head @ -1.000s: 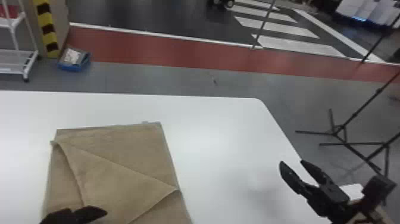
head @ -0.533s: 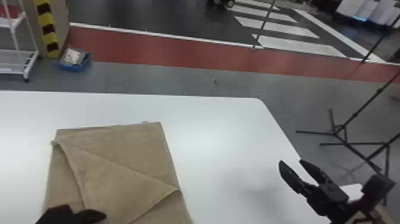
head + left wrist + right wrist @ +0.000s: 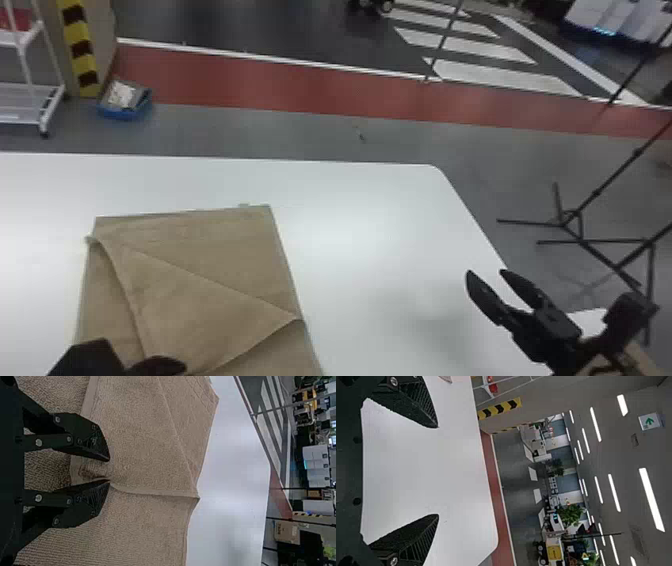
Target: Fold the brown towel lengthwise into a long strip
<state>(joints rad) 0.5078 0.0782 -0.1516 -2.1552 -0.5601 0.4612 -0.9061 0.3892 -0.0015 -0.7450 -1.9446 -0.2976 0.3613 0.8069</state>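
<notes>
The brown towel (image 3: pixel 200 280) lies on the white table with a layer turned over it in a triangular flap, whose point reaches its right edge. At its near left part is my left gripper (image 3: pixel 131 356). Seen from the left wrist, the left gripper (image 3: pixel 109 470) has its fingers apart, low over the towel (image 3: pixel 142 447), with a small raised crease of cloth between them. My right gripper (image 3: pixel 486 272) stands open beyond the towel's right side, near the table's right edge; in its wrist view the right gripper (image 3: pixel 438 471) has nothing between its fingers.
The white table (image 3: pixel 380 225) extends to the right of the towel and beyond its far edge. Black tripod stands (image 3: pixel 595 240) are on the floor off the table's right side. A blue box (image 3: pixel 125 102) and a white cart (image 3: pixel 30 100) are on the floor behind.
In the head view my left gripper has shifted slightly and its fingers are closer together. The towel and my right gripper look the same.
</notes>
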